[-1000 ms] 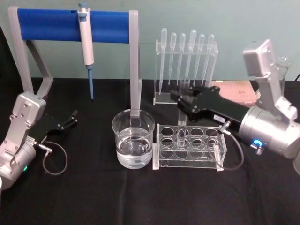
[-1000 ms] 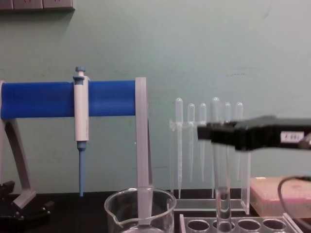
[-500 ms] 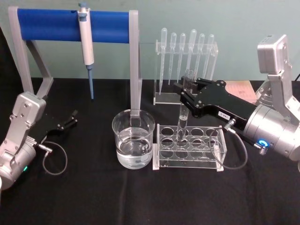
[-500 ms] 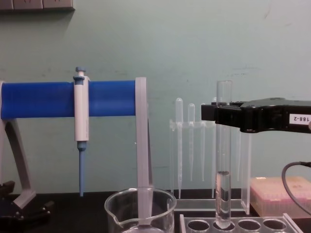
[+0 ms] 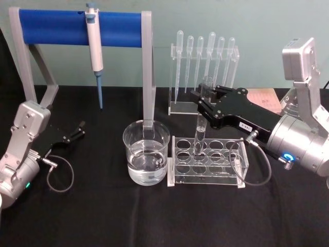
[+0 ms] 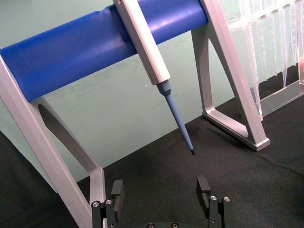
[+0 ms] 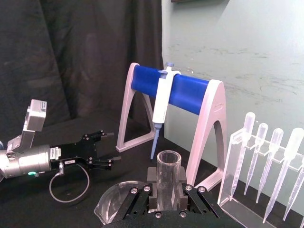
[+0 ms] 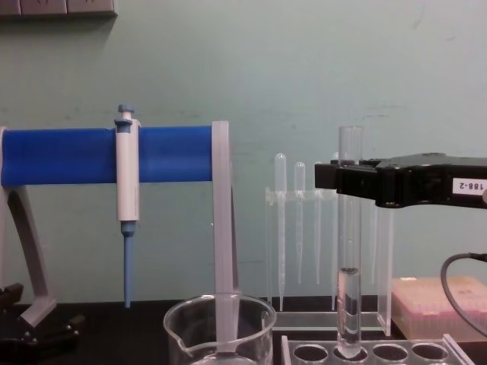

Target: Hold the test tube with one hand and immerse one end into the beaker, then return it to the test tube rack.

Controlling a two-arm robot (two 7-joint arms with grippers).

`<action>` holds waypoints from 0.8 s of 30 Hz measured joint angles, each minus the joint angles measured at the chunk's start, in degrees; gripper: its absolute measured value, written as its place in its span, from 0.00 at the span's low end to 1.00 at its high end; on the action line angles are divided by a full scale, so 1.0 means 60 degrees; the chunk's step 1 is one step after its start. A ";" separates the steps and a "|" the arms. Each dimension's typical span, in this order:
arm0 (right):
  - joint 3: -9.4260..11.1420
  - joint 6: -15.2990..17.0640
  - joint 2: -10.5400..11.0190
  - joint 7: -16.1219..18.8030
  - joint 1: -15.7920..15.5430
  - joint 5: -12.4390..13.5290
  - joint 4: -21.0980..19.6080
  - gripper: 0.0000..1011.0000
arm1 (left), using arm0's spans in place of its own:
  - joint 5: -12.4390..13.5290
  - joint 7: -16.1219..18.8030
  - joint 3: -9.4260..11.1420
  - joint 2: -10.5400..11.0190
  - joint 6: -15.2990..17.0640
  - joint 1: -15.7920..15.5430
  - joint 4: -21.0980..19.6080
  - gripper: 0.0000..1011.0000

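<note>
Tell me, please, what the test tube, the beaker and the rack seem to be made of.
Test tube: likely glass, clear and glossy, thin wall with bright reflections.
Beaker: likely glass too, clear with a rolled rim and spout, water visible through it.
Rack: probably clear acrylic, flat plates with bright cut edges and round holes.

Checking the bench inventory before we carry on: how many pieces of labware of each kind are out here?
Test tube, in the right gripper: 1
Beaker: 1
Test tube rack: 1
Plastic pipettes: 6
White-and-blue pipette: 1
Total of these: 10
Left gripper idle at the table's left.
</note>
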 joint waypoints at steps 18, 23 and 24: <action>0.0000 0.0011 -0.0001 0.0003 0.0000 -0.0004 0.0012 0.22 | 0.0000 0.0000 0.0000 0.0000 0.0000 0.0000 0.0000 0.99; 0.0000 0.0011 -0.0001 0.0004 0.0000 -0.0005 0.0012 0.22 | 0.0000 0.0000 0.0000 0.0000 0.0000 0.0000 0.0000 0.99; 0.0000 0.0011 0.0000 0.0004 0.0000 -0.0004 0.0012 0.22 | 0.0000 0.0000 0.0000 0.0000 0.0000 0.0000 0.0000 0.99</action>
